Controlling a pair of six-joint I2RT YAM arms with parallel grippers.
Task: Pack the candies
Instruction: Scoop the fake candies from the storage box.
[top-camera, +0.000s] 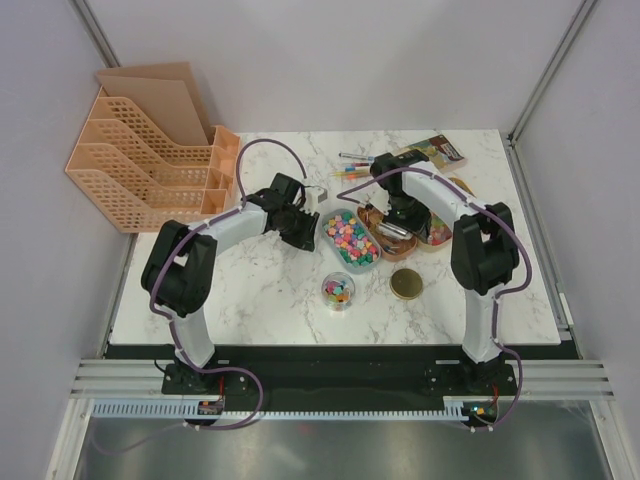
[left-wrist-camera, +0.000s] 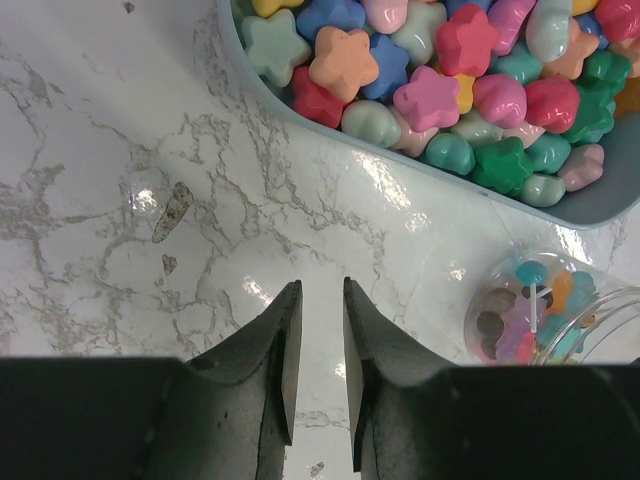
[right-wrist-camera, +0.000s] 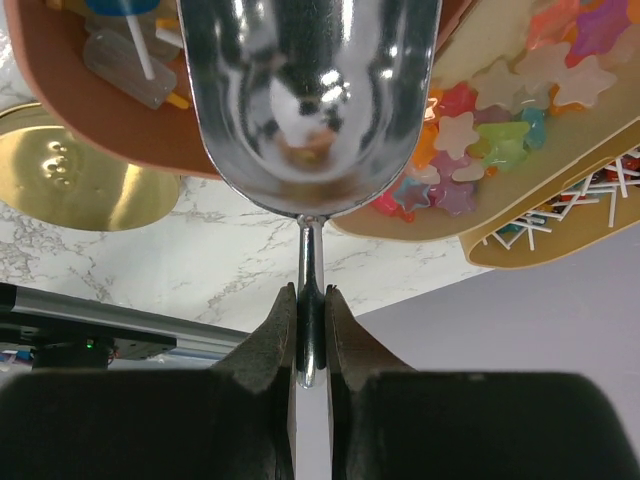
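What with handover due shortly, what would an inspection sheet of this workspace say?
Surface: glossy white marble table.
Job's things: candies fill a grey tray; a few in the clear jar; more in a tan tray.
Clutter: gold lid, pens, box at the back.
Grippers: left gripper slightly open, empty, over bare table; right gripper shut on a metal scoop by its handle.
Cables: purple cables loop along both arms.
Surroundings: peach file rack back left; grey walls.
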